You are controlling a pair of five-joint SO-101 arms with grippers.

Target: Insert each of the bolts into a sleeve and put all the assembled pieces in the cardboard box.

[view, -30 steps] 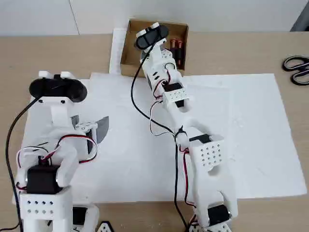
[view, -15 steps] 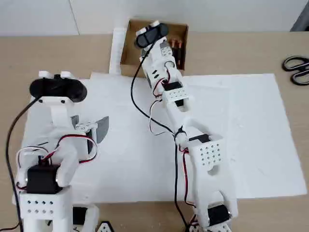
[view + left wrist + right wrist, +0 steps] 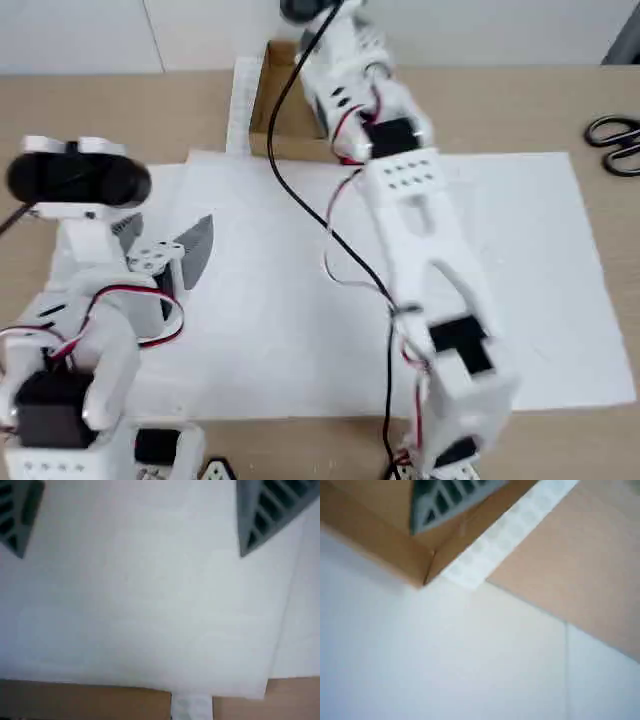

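A tan desk (image 3: pixel 520 100) carries a white paper sheet (image 3: pixel 500 260), with the cardboard box (image 3: pixel 285 105) at its far edge. The right end effector (image 3: pixel 445 502) hangs over the box's corner; open or closed, I cannot tell. The left end effector (image 3: pixel 145 515) gapes empty, well apart from the box. Any release probably goes best well inside the box walls. No writing is legible.

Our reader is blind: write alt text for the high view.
The right arm stretches across the white paper over the cardboard box. The left claw hangs open above the paper; scissors lie on the table at the right.
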